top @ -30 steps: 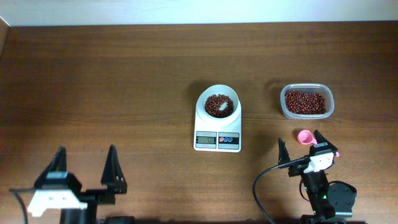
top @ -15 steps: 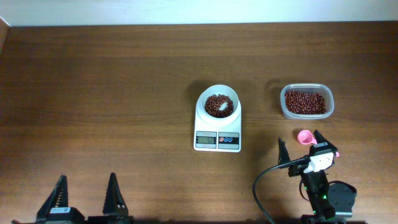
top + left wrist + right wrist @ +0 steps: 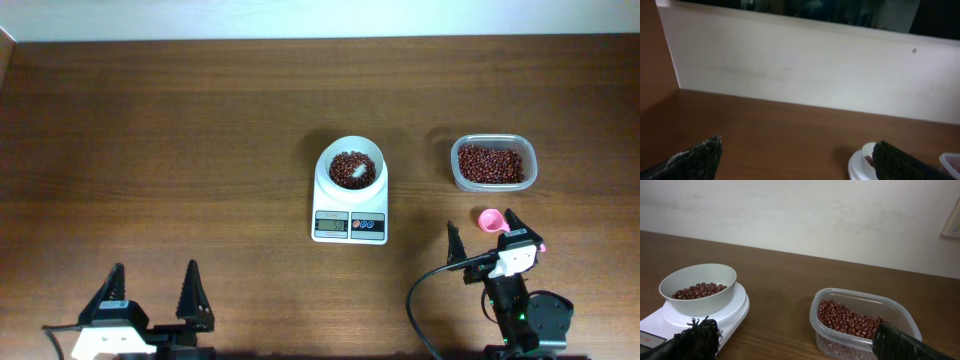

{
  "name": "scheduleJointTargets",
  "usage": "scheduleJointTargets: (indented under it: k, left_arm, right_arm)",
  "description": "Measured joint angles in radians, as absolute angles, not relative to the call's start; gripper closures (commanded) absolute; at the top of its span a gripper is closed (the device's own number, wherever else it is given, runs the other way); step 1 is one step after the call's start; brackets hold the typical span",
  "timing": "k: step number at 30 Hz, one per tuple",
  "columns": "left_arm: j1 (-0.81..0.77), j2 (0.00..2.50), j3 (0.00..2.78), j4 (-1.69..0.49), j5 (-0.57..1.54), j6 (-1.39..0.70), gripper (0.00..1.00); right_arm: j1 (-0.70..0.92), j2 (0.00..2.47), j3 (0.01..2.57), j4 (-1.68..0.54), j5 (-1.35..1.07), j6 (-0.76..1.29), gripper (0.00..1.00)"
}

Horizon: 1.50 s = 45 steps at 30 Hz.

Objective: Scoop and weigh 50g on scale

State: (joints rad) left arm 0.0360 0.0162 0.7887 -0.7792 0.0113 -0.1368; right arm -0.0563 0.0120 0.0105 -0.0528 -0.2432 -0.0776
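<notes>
Lower left of the overhead frame: the left end effector (image 3: 152, 272) is seen spread wide, both dark fingers pointing up-frame over bare desk (image 3: 200, 120). Nothing is held and nothing is touched. In its wrist view only the two fingertips are caught at the bottom corners, far apart.

Centre of frame: one scale (image 3: 349, 207) is noted, white, with its display and two small buttons toward the lower edge. The digits cannot be read. One round white bowl (image 3: 353, 150) sits on its platform. Beans (image 3: 345, 165) are spread across the bowl floor, with a small white patch of bare bottom showing among them.

Upper right: one clear tub (image 3: 492, 142) is recorded, well apart from the scale. It holds a second, larger lot of the same red-brown beans.

Lower right: the right end effector (image 3: 481, 222) is likewise opened wide, fingers pointing up-frame toward the tub. One pink scoop (image 3: 489, 219) lies on the desk between the fingers, nearer the right-hand one. It is not clamped, and contact with that finger cannot be told.

Count: two end effectors, one scale, one bowl, one tub, one scoop, two lots of beans. The grains are too many to count.
</notes>
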Motion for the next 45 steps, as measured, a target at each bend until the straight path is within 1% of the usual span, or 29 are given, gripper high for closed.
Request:
scheduleJointTargets:
  k: [4,8,16,19,31,38,45]
  left_arm:
    - [0.036,0.016,0.741,-0.716,0.011,-0.156,0.01]
    - [0.036,0.015,0.646,-0.609,0.009,-0.235,0.01]
    - [0.036,0.015,0.452,-0.569,-0.149,-0.649,0.01]
    - [0.036,0.015,0.436,-0.553,-0.172,-0.72,0.01]
    - [0.036,0.015,0.43,-0.548,-0.2,-0.765,0.01]
    - [0.036,0.015,0.31,-0.45,-0.22,-0.768,0.01]
    - [0.036,0.015,0.229,-0.408,-0.232,-0.768,0.01]
  right_arm:
    - [-0.056,0.012,0.01,-0.053,-0.243,-0.078,0.01]
    - [-0.056,0.012,0.01,-0.053,-0.243,-0.078,0.01]
    - [-0.056,0.012,0.01,-0.053,-0.243,-0.078,0.01]
    - [-0.056,0.012,0.01,-0.053,-0.243,-0.078,0.01]
    - [-0.056,0.012,0.01,-0.053,-0.243,-0.078,0.01]
    - [-0.056,0.012,0.01,-0.053,-0.243,-0.078,0.01]
    - [-0.056,0.012,0.01,-0.053,-0.243,-0.078,0.01]
